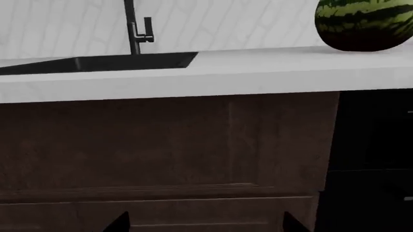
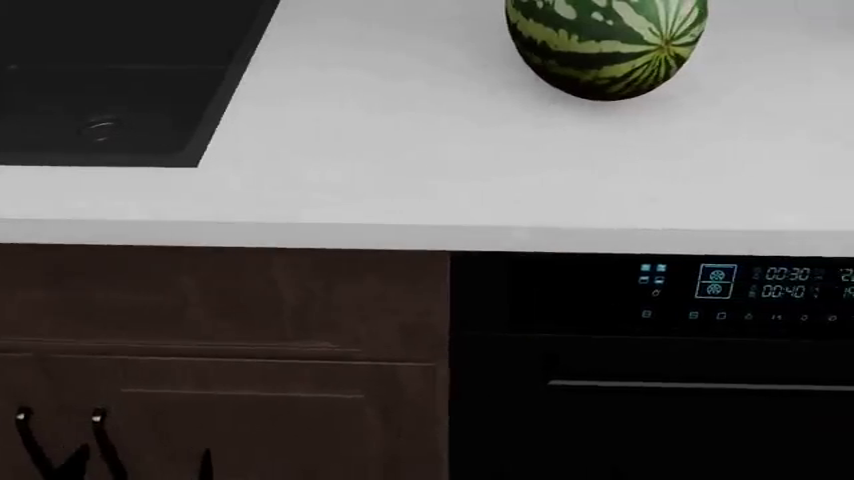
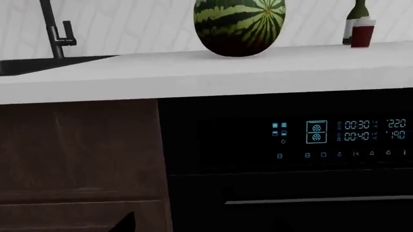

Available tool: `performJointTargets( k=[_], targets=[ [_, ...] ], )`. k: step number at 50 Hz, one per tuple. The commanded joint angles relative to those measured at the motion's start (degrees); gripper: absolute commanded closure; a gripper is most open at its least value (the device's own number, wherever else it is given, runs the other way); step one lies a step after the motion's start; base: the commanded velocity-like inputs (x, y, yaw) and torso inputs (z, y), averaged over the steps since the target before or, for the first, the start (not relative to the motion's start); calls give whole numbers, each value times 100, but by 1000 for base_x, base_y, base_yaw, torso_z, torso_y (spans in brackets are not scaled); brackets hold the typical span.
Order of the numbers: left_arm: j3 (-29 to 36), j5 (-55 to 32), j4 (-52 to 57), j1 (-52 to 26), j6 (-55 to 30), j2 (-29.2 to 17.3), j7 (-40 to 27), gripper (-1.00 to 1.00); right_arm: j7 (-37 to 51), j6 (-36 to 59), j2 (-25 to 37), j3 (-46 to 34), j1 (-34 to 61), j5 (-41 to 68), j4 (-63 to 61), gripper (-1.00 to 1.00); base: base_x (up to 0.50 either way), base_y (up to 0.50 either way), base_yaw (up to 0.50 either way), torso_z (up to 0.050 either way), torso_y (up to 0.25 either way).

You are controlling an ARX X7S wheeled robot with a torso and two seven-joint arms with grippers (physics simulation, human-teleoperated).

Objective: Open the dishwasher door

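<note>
Place: home kitchen | white countertop [image 2: 400, 150]; black inset sink [image 2: 107, 90] at 10 o'clock; striped green watermelon [image 2: 607, 45] at 1 o'clock; dark brown wooden cabinet front [image 2: 227, 340]

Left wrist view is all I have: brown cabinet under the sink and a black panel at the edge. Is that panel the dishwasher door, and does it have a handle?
Observer: Yes. The head view shows the dishwasher door with a slim silver handle running horizontally, below a control strip with cyan digits.
Operator: Is anything touching the handle?
Observer: No. In the right wrist view it is bare along its visible length.
Operator: Anything on the counter besides the watermelon?
Observer: A dark bottle and a red cup stand by the back wall, apart from the watermelon.
</note>
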Motion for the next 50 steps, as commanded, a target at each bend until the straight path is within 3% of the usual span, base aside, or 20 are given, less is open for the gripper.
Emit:
performJointTargets(
  k=[1, 30, 50],
  targets=[
    [84, -63, 35, -11, -2, -93, -111, -100, 100, 11, 93, -87, -12, 96, -94, -100, 0, -500, 0, 0, 0],
    [281, -208, 17, -57, -5, -262, -288, -100, 395, -47, 281, -353, -29, 34, -235, -100, 0, -499, 0, 0, 0],
    [361, -91, 27, -121, -233, -342, -579, -100, 635, 93, 414, -627, -74, -297, -554, -100, 0, 0, 0, 0, 0]
  ],
)
